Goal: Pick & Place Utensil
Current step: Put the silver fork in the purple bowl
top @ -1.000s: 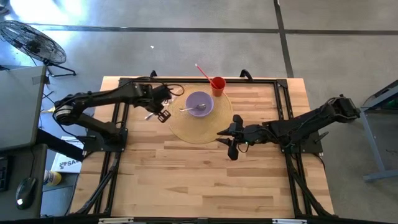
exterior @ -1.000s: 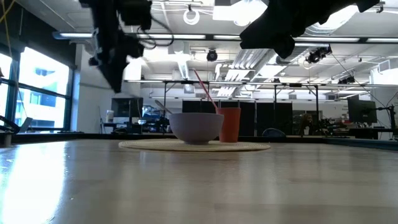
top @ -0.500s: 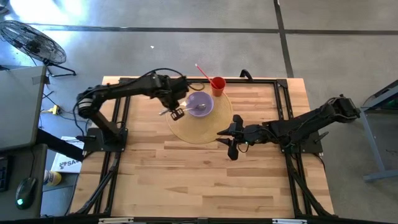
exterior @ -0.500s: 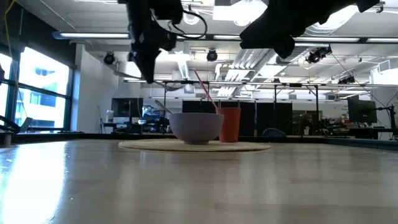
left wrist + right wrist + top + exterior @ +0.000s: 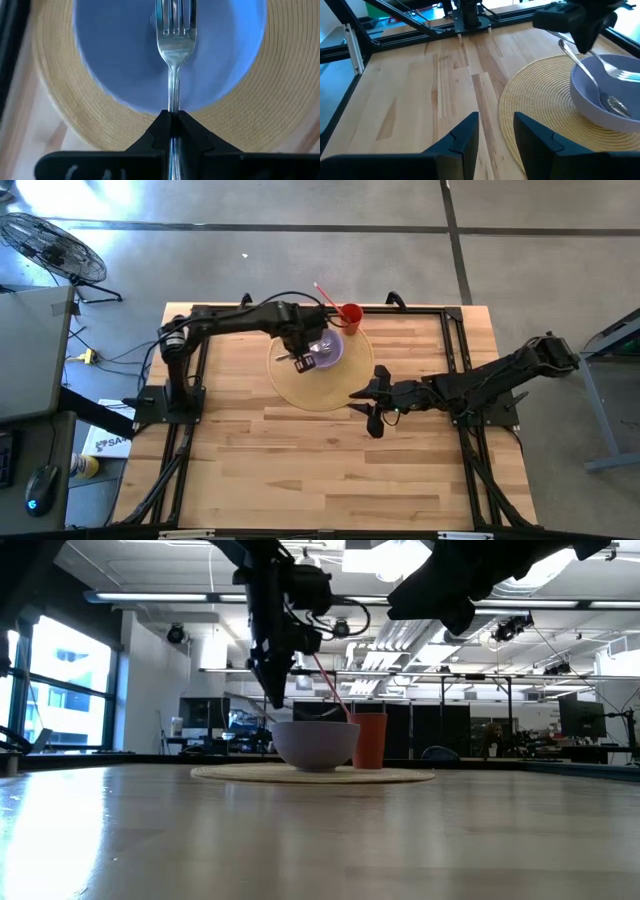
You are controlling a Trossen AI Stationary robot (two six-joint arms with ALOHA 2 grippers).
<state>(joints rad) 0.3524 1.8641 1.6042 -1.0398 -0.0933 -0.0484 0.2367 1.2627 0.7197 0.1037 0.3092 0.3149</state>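
Observation:
A purple bowl [image 5: 326, 347] stands on a round woven placemat [image 5: 318, 385] at the table's far middle, with a spoon [image 5: 587, 75] lying in it, its handle leaning on the rim. Behind the bowl stands a red cup [image 5: 350, 317] with a straw. My left gripper [image 5: 303, 358] hangs over the bowl's left rim, pointing steeply down, shut on a silver fork [image 5: 175, 45] whose tines reach over the bowl's inside. My right gripper [image 5: 366, 408] waits open at the placemat's near right edge, nothing between its fingers [image 5: 470, 135]. My left gripper pinches the fork's handle [image 5: 173, 107] between its two fingers, which point down across the handle. The fingers come from above, slanting steeply down. The fork's tines [image 5: 175, 20] stick out past the fingertips above the bowl. Whether they touch the bowl I cannot tell.
Bare wooden tabletop [image 5: 320, 470] spreads over the table's near half. A black frame [image 5: 455, 370] runs along the table's sides and far edge. The left arm [image 5: 230, 323] stretches across the far left part of the table.
My left gripper has carried the fork toward the table's right edge, from left of the placemat to over the bowl's left rim, rolling its wrist on the way. The fork stays in its hold, clear of the table.

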